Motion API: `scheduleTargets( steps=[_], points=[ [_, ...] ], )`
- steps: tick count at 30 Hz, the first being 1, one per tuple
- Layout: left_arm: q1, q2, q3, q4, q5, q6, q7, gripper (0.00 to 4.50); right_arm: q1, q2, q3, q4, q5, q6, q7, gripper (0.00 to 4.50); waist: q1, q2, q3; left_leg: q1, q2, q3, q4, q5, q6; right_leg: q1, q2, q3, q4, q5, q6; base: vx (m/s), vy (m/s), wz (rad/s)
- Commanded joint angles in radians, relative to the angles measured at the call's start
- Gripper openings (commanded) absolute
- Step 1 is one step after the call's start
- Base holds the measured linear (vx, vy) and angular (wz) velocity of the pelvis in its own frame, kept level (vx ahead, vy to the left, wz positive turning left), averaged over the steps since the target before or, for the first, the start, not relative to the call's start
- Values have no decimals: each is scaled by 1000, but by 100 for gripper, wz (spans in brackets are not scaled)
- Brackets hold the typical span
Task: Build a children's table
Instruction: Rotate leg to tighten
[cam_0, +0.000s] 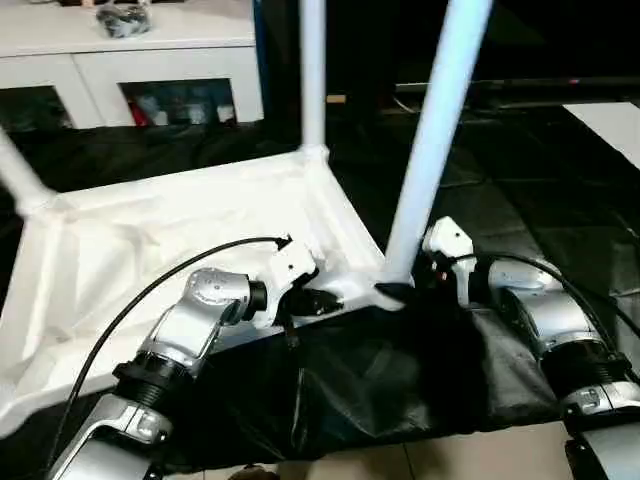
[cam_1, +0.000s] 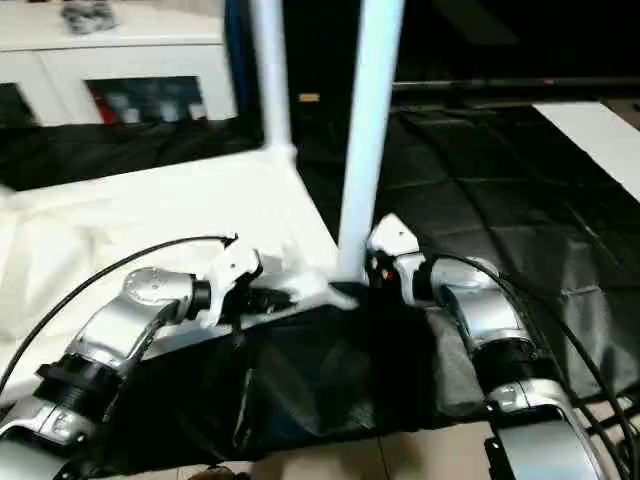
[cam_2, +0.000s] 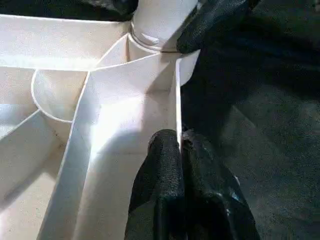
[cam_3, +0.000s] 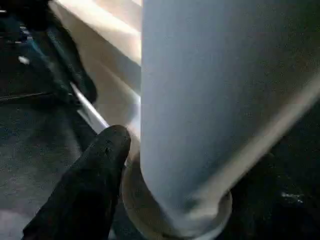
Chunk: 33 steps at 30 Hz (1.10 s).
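The children's table's white tabletop (cam_0: 150, 240) lies upside down on the black cloth, ribs up. Three white legs rise from its corner sockets: the near right leg (cam_0: 435, 150), a far leg (cam_0: 312, 70) and a left one (cam_0: 20, 180). My left gripper (cam_0: 335, 300) is shut on the tabletop's thin rim wall (cam_2: 177, 110), just beside the near right socket. My right gripper (cam_1: 360, 290) sits at the foot of the near right leg (cam_3: 210, 100). It is open, with the tube between its fingers and one black finger (cam_3: 100, 170) alongside the socket collar.
A white cabinet (cam_0: 150, 60) with glass doors stands behind at the left. The black-draped table (cam_0: 520, 180) stretches to the right, with a white panel (cam_0: 610, 120) at its far right. The cloth's front edge hangs over light floor (cam_0: 400, 462).
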Motion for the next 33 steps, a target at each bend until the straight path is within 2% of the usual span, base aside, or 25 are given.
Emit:
scheduleTargets(
  steps=[1, 5, 7, 10, 12, 17, 20, 22, 24, 25, 27, 28, 29, 30, 31, 32, 33],
  points=[
    [-8, 7, -4, -55, -21, -21, -36, 0, 20, -27, 32, -47, 6, 9, 76, 295, -1, -6, -71, 39, 74, -37, -72, -252, 34, 37, -80, 49, -72, -271, -233, 0, 0, 0],
    [-1, 21, -5, -66, -25, -16, -53, 0, 29, -37, 40, -64, 16, 25, 113, 277, 0, -7, -72, 34, 73, -39, -73, -240, 34, 40, -81, 50, -72, -278, -222, 0, 0, 0],
    [3, 28, -7, -73, -30, -13, -58, 0, 33, -39, 41, -73, 23, 34, 123, 239, 0, -8, -72, 33, 74, -39, -72, -232, 38, 40, -82, 50, -71, -273, -223, 0, 0, 0],
    [6, 36, -10, -79, -32, -9, -67, 0, 36, -41, 44, -77, 23, 35, 140, 231, 0, -9, -74, 31, 73, -39, -71, -224, 42, 41, -82, 49, -69, -265, -224, 0, 0, 0],
    [10, 37, -11, -82, -33, -7, -70, 0, 44, -37, 47, -83, 28, 39, 144, 208, 1, -9, -75, 32, 73, -38, -69, -211, 46, 40, -81, 49, -68, -249, -229, 0, 0, 0],
    [14, 28, -11, -82, -26, -3, -63, 0, 76, -25, 51, -111, 48, 79, 160, 202, 2, -8, -76, 31, 73, -38, -69, -195, 55, 41, -80, 48, -64, -222, -235, 0, 0, 0],
    [3, -2, -3, -62, -12, -1, -1, 0, 110, -1, 50, -124, 53, 94, 132, 200, 3, -8, -75, 33, 73, -37, -68, -206, 51, 40, -81, 49, -68, -238, -233, 0, 0, 0],
    [-18, -35, 6, -29, 6, -1, 67, 0, 117, 35, 38, -105, 43, 89, 57, 200, 6, -7, -70, 37, 75, -37, -72, -235, 38, 34, -81, 50, -75, -278, -224, 0, 0, 0],
    [-27, -50, 9, -14, 16, 1, 102, 0, 114, 58, 28, -86, 32, 77, 0, 200, -1, -8, -62, 43, 70, -42, -77, -306, 9, 33, -84, 48, -89, -396, -201, 0, 0, 0],
    [-42, -76, 15, 7, 29, 7, 151, 0, 103, 96, 9, -47, 15, 71, -109, 199, -3, -8, -62, 48, 70, -46, -78, -340, -9, 32, -87, 47, -95, -463, -177, 0, 0, 0],
    [-48, -87, 17, 15, 33, 10, 168, 0, 96, 112, 1, -29, 9, 74, -154, 199, -11, -7, -58, 51, 69, -49, -80, -369, -23, 26, -87, 47, -101, -506, -163, 0, 0, 0],
    [-86, -148, 37, 69, 51, 18, 286, 0, 53, 201, -51, 68, -12, 76, -404, 199, -23, -1, -53, 55, 67, -55, -82, -423, -44, 24, -87, 41, -109, -576, -137, 0, 0, 0],
    [-86, -148, 37, 69, 51, 18, 286, 0, 53, 201, -51, 68, -12, 76, -404, 198, -29, -1, -53, 57, 65, -56, -82, -435, -54, 21, -86, 38, -112, -593, -131, -55, 15, -9],
    [-113, -190, 51, 108, 62, 15, 366, 0, 26, 267, -85, 123, -22, 83, -563, 198, -40, 1, -53, 57, 62, -66, -84, -468, -67, 27, -88, 27, -116, -626, -111, -58, 28, -11],
    [-124, -208, 55, 124, 66, 11, 393, 0, 14, 297, -99, 144, -24, 90, -631, 198, -47, 4, -54, 57, 63, -67, -84, -479, -73, 24, -88, 27, -117, -628, -107, -58, 28, -11],
    [-128, -214, 55, 130, 67, 8, 400, 0, 9, 310, -105, 151, -24, 94, -656, 198, -59, 4, -52, 62, 61, -73, -85, -520, -79, 22, -86, 18, -126, -642, -93, 0, 0, 0],
    [-139, -230, 57, 146, 65, -5, 416, 0, -9, 350, -119, 168, -18, 98, -717, 198, -65, 11, -52, 66, 62, -76, -88, -562, -78, 25, -84, 11, -132, -629, -86, 0, 0, 0]
  ],
)
